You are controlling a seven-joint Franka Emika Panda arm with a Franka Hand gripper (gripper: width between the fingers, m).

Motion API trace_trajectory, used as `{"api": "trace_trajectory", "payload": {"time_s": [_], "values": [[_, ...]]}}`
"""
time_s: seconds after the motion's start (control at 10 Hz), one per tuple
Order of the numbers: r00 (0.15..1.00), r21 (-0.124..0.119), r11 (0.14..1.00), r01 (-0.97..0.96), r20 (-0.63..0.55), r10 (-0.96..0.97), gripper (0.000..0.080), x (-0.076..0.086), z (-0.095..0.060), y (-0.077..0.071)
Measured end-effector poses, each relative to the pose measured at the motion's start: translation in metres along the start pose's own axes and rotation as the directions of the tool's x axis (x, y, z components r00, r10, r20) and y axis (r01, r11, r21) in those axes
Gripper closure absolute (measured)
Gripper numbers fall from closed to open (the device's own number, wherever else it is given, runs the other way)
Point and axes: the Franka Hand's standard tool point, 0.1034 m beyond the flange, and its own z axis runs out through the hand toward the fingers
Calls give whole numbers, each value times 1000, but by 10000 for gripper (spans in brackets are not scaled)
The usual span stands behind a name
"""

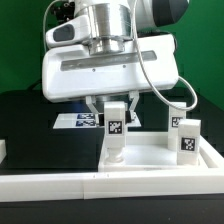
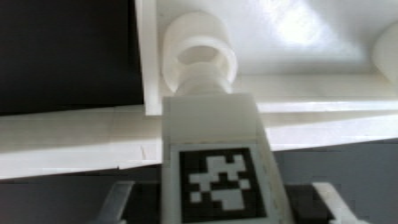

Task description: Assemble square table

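Here you see the Franka arm's gripper (image 1: pixel 116 108) lowered over the black worktop (image 1: pixel 25 115), its two fingers pinching a short white leg post (image 1: pixel 116 128) that carries a black-and-white tag on its face. The post stands upright with its lower end at a raised corner socket (image 1: pixel 114 155) of the white square slab (image 1: pixel 150 156), which lies flat near the front of the scene. In the wrist view, the same leg post (image 2: pixel 217 130) runs away from the camera, its tag close to the lens and its rounded far end meeting the slab (image 2: pixel 302 45); you cannot tell whether it is fully seated. A second tagged leg post (image 1: pixel 187 137) stands upright at the slab's corner on the exterior view's right. Behind the gripper, the marker board (image 1: pixel 78 121) lies flat on the worktop.
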Motion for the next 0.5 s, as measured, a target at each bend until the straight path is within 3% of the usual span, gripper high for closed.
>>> {"api": "trace_trajectory", "payload": {"time_s": [0.5], "values": [[1000, -3, 1000, 0, 12, 0, 509, -8, 8, 2]]}}
